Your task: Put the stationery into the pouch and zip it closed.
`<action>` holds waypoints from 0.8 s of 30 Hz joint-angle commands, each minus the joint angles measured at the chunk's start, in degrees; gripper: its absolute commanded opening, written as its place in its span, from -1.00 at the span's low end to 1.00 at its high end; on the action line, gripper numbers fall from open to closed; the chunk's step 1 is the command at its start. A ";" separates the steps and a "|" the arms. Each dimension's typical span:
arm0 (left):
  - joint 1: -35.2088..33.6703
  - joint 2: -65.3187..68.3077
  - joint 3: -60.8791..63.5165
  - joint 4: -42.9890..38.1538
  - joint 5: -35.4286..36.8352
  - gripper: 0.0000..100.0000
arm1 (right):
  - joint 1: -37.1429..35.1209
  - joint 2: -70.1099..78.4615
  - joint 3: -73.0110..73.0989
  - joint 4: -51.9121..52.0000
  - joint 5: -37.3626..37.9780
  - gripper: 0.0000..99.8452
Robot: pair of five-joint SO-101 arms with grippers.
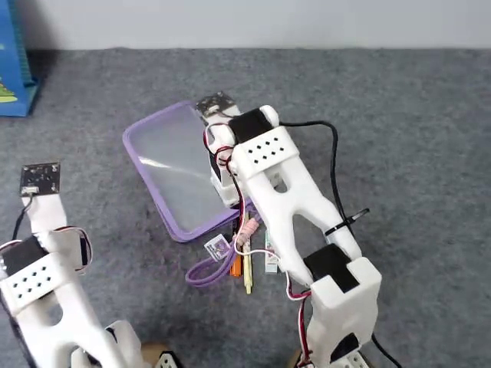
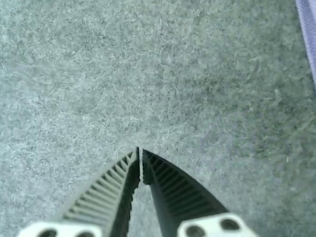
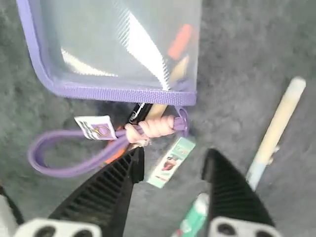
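Pouch (image 1: 173, 162), clear film with purple binding: flat on the grey worktop, mouth toward the right arm, pens partly underneath. Likely light, limp and slippery; best held by the binding or the wrist strap (image 3: 33, 155).
Cream pen (image 3: 279, 123), loose beside the pouch: stiff, smooth, may roll; take mid-barrel.
Right claw (image 3: 175, 155): spread, empty, above a small eraser (image 3: 170, 163).
Left claw (image 2: 140, 153): pressed together, empty.

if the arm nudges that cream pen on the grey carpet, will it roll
The slim cream-coloured round pen would probably roll sideways, though the fuzzy grey carpet may damp that. It looks thin and rigid, so likely light.
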 commanded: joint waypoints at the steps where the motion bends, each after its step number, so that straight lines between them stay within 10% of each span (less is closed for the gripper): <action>1: -0.26 -1.67 -0.48 -1.49 0.18 -0.97 | -1.27 -0.66 1.85 1.10 -6.86 -0.77; 24: -0.18 -1.67 0.31 -3.08 0.09 -0.97 | -1.45 -0.66 28.48 -25.27 -9.05 -0.79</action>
